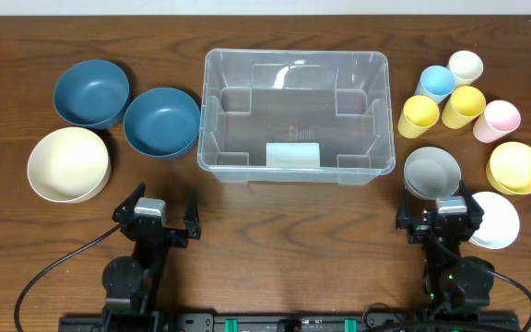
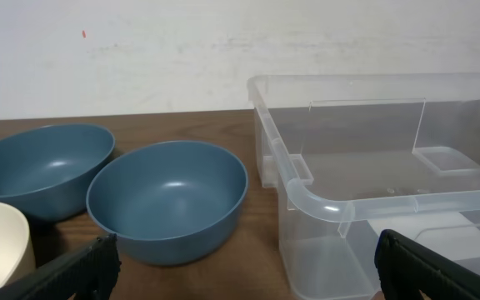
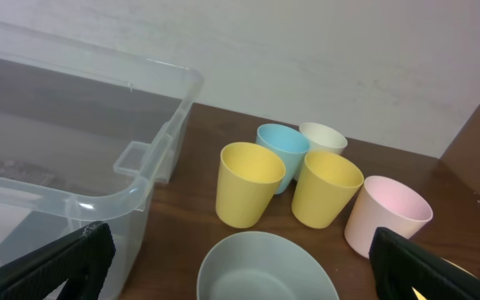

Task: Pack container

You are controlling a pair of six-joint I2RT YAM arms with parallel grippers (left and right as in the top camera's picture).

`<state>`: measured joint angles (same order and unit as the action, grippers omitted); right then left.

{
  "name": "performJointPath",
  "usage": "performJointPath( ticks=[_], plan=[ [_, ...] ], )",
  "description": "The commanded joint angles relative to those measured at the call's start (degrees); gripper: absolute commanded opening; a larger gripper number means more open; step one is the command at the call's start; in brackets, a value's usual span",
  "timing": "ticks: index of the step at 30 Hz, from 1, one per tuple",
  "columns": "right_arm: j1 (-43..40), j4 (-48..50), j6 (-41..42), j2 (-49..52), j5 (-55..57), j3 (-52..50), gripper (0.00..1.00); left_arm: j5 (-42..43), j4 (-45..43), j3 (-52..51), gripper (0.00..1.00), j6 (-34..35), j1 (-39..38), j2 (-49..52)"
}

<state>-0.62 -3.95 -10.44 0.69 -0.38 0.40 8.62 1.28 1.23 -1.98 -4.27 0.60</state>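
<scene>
The large clear plastic container (image 1: 295, 115) with a whitish label stands empty at the table's middle back; it also shows in the left wrist view (image 2: 373, 192) and the right wrist view (image 3: 65, 158). My left gripper (image 1: 163, 218) is open and empty in front of two blue bowls (image 1: 161, 122) (image 1: 91, 93) and a cream bowl (image 1: 68, 164). My right gripper (image 1: 438, 214) is open and empty just in front of a grey bowl (image 1: 431, 171), which shows between its fingers in the right wrist view (image 3: 265, 271).
At the right stand two yellow cups (image 1: 418, 115) (image 1: 463, 106), a light blue cup (image 1: 435, 83), a cream cup (image 1: 466, 65) and a pink cup (image 1: 497, 120). A yellow bowl (image 1: 516, 167) and a white plate (image 1: 496, 219) lie at the right edge.
</scene>
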Motion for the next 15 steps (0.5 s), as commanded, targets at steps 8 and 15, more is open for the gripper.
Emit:
performJointPath(
  ticks=[8,15],
  plan=[
    [-0.5,-0.3,-0.6,-0.3,0.6,-0.1,0.99,0.8,1.9,-1.0,0.98,-1.0,0.2,-0.3],
    [-0.5,-0.1,-0.6,-0.3,0.3,-0.1,0.99,0.8,1.9,-1.0,0.98,-1.0,0.2,-0.3]
  ],
)
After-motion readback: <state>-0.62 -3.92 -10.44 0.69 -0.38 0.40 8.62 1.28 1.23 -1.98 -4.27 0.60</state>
